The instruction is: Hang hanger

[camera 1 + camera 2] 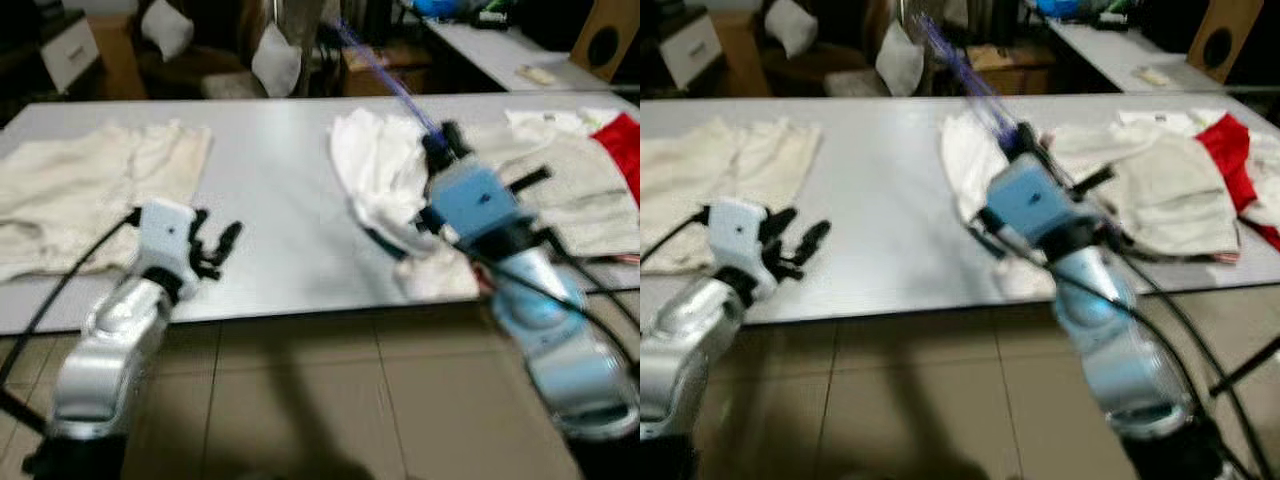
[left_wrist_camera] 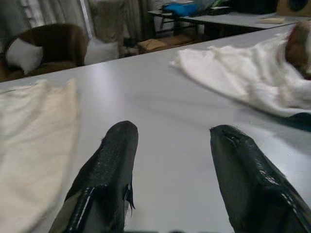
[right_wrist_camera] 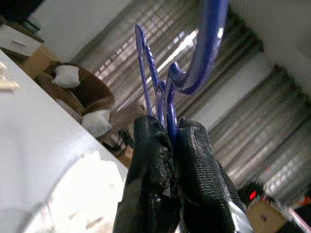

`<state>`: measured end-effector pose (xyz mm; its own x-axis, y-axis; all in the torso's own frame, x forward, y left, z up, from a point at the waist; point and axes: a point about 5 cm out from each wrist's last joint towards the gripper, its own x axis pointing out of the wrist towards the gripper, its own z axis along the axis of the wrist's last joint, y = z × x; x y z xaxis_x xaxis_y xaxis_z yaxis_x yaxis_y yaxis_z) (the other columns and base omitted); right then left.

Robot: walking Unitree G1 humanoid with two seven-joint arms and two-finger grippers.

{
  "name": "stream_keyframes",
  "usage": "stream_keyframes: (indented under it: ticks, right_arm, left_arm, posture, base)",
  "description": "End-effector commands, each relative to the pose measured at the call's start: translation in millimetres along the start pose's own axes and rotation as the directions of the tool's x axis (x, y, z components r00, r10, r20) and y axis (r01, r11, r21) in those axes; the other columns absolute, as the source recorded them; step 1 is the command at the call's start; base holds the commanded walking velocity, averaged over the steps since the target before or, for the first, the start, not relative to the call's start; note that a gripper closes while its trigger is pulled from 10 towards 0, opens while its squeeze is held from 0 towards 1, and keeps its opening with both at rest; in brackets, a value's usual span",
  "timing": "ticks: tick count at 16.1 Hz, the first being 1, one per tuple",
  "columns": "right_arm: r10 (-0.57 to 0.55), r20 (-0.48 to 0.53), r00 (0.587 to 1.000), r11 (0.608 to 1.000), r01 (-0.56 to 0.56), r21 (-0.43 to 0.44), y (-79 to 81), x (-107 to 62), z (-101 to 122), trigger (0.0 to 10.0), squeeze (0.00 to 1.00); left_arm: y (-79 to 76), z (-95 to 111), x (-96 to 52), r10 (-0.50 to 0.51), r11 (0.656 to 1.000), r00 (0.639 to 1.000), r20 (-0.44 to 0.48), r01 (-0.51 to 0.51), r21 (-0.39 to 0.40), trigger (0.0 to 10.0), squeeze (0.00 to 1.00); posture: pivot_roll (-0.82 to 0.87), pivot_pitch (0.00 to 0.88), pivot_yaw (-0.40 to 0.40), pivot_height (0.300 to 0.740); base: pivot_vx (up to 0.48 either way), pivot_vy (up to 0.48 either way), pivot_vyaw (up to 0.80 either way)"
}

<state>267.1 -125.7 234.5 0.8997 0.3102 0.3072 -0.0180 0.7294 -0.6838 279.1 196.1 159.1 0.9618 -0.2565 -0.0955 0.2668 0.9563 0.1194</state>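
Hanger gripped and lifted; transfer to a hanging point pending.

Nearest, the left gripper hovers over the grey table, fingers spread and empty. Farther, the right gripper is pressed together on the blue hanger, which projects upward beyond its fingertips above the white garment. Next move likely requires locating a rail and carrying the hanger there.
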Motion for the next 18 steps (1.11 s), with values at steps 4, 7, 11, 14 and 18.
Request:
stream_keyframes:
  ticks: [4, 7, 11, 14, 18]
  right_arm:
    - [-0.067, -0.035, 0.997, 0.996, 0.069, 0.064, -8.3, -4.1, -7, 10.0, 0.00]
    - [0.066, -0.100, 0.993, 0.816, 0.004, 0.578, 8.2, -8.8, -21, 10.0, 0.00]
    - [0.225, 0.063, 0.972, 0.646, -0.197, 0.737, 3.2, -13.3, -17, 10.0, 0.00]
    - [0.389, 0.232, 0.891, 0.480, -0.412, 0.774, -20.4, -14.9, -21, 10.0, 0.00]
    - [0.583, 0.364, 0.726, 0.252, -0.588, 0.769, -48.3, -27.7, -43, 10.0, 0.00]
  left_arm:
    - [-12.5, 7, 10.9, -0.073, 0.997, 0.997, 0.018, 0.073, 0.000, 10.0, 0.00]
    - [-17.6, 10, 9.3, -0.124, 0.992, 0.991, 0.042, 0.125, -0.018, 10.0, 0.00]
    - [-19.3, 15, 10.5, -0.145, 0.987, 0.985, 0.091, 0.150, -0.059, 10.0, 0.00]
    - [-23.8, 11, 7.8, -0.184, 0.982, 0.980, 0.078, 0.186, -0.033, 10.0, 0.00]
    - [-28.9, 12, -7.8, -0.322, 0.945, 0.943, 0.083, 0.325, -0.031, 10.0, 0.00]
  posture:
    - [0.00, 0.000, 0.066, 0.740]
    - [-0.02, 0.000, 0.084, 0.740]
    - [-0.03, 0.000, 0.081, 0.740]
    - [-0.02, 0.000, 0.044, 0.740]
    - [-0.02, 0.000, 0.030, 0.740]
  base:
    - [0.000, 0.335, 0.00]
    - [0.000, 0.000, 0.00]
    - [0.000, 0.000, 0.00]
    - [0.000, 0.000, 0.00]
    - [0.000, 0.000, 0.00]
